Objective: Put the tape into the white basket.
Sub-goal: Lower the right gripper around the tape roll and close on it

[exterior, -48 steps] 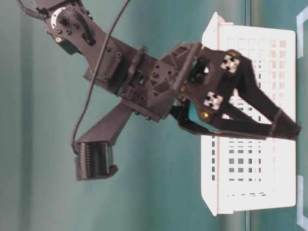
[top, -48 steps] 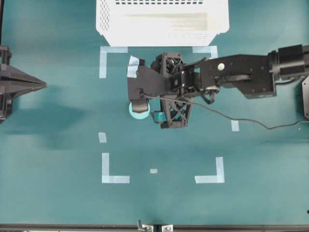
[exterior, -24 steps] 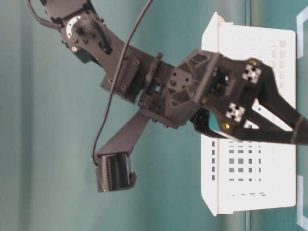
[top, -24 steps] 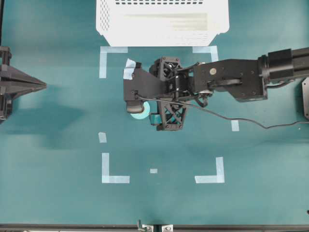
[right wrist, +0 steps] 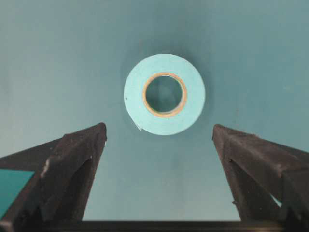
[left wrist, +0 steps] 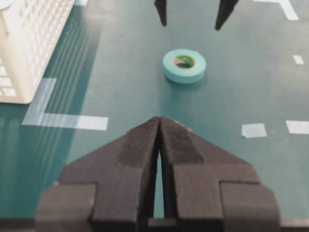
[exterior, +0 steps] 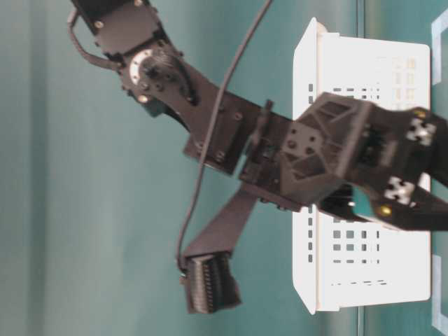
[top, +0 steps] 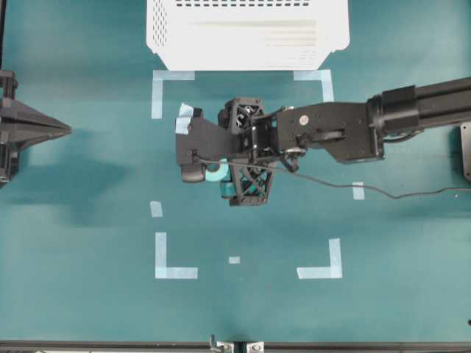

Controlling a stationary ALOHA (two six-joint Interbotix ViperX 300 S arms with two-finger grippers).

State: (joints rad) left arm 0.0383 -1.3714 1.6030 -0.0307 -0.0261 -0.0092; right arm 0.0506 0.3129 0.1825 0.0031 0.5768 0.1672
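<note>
Light-teal against the darker green table [top: 88, 243], the tape [right wrist: 164, 94] lies flat on the work surface with its pale core facing up, inside the area marked by pale-blue corner strips [top: 171, 257]. The right gripper [right wrist: 159, 140] hangs above it with its two black fingers [right wrist: 72, 154] spread wide, one on either side of the roll and touching neither edge. The white basket [top: 246, 33] stands apart at the far edge of the table. At the left side, the left gripper [left wrist: 159, 126] rests with its fingers pressed together, holding nothing.
</note>
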